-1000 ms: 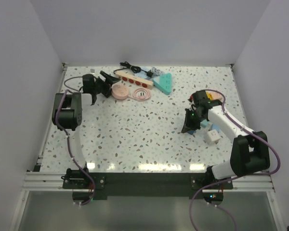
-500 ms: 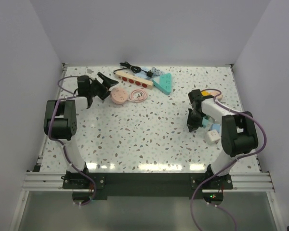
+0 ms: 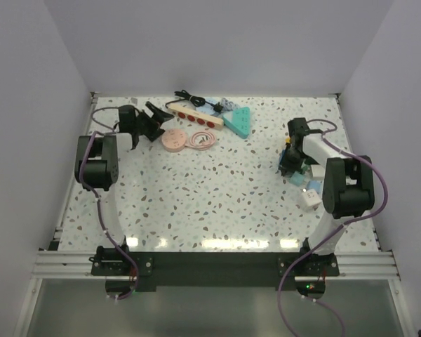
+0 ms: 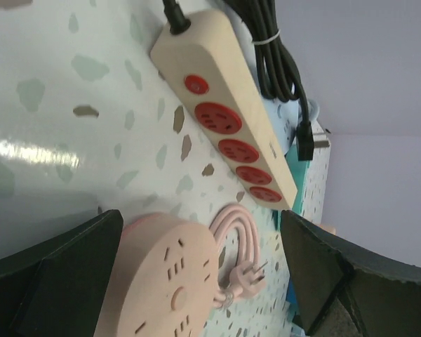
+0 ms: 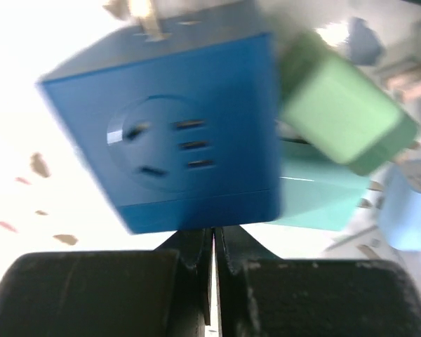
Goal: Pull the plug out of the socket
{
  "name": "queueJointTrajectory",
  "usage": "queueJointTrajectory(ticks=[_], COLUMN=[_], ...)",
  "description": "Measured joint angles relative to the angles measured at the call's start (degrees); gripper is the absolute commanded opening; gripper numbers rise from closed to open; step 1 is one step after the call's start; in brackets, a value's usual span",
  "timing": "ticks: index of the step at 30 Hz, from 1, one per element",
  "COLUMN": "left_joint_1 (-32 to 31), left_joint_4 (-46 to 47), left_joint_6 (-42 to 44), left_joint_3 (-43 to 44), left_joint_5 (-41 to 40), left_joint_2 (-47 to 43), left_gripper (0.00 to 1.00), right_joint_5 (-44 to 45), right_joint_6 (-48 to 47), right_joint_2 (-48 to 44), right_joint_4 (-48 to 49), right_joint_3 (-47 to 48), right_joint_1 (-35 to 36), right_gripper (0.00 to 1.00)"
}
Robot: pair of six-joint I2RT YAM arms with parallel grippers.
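The right gripper [image 3: 288, 163] has moved farther back, pressed together; the left gripper [image 3: 158, 121] is spread near the socket [image 3: 194, 114].

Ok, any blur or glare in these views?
Right wrist: motion blur smears the blue cube and green block, background blown out. Left wrist: sharp on the strip, glare streak on the table. Top: crisp, glare band along the table's near edge.

Bright overhead light glares off the table [image 3: 217, 242]; right wrist view is heavily blurred.
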Motion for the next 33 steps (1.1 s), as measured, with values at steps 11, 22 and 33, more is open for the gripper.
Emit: queueJointTrajectory(ticks=[11,22,33], left_joint_1=[-1.20,-1.66,-2.78], left_joint_4=[-20.39,-24.15,-22.14], left_joint_6=[0.42,10.25,18.25], left_joint_3=[12.48,-4.61,-15.37], left_joint_5=[-18.32,-22.29,-12.44], left_joint_2=[0.46,-21.51,-37.97], left_gripper=[1.00,1.00,1.00], right_joint_5=[-11.15,-19.56,-16.13], right_joint_6=[-0.79,-4.00,-7.17], right_joint_2=[-2.60,-17.64,-28.92], right_joint_4=[4.07,9.75,5.64], right_joint_3=[-0.76,-4.35,-4.35], right_joint_1=[0.57,1.60,1.53], right_gripper=[0.35,0.99,0.99])
